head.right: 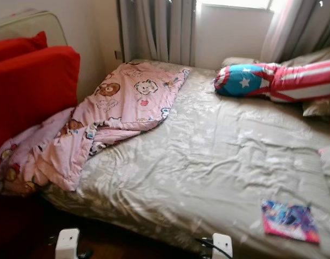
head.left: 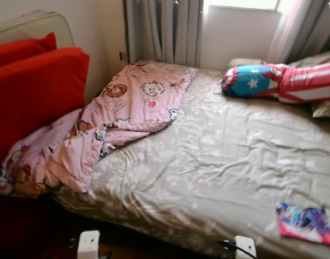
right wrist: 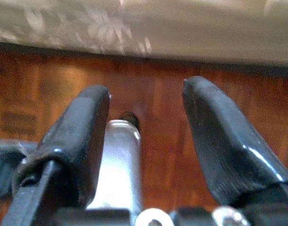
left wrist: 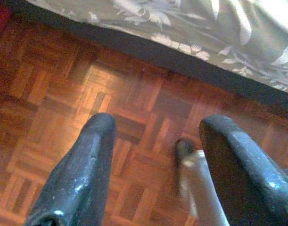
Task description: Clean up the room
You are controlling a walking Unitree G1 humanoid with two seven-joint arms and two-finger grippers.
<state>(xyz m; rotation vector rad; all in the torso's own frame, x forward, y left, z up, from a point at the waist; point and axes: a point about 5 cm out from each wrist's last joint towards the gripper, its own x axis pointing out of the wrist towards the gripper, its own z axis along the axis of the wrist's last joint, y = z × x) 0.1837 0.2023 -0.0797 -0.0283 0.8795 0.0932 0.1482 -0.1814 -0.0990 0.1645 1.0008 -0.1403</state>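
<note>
Both arms low by the bed (head.left: 219, 140), left gripper (left wrist: 155, 169) & right gripper (right wrist: 146, 141) released, empty. Grab pink cartoon blanket (head.left: 127, 102) first, pinch a thick fold, then the book (head.left: 305, 222).

striped pillow (head.left: 310, 81) cut off at the edge; booklet (head.left: 305, 223) cover blurred.

Both arms hang low, the left gripper (left wrist: 153, 165) and right gripper (right wrist: 146, 141) pointing down toward the floor, each with its black fingers spread apart, holding nothing.
</note>
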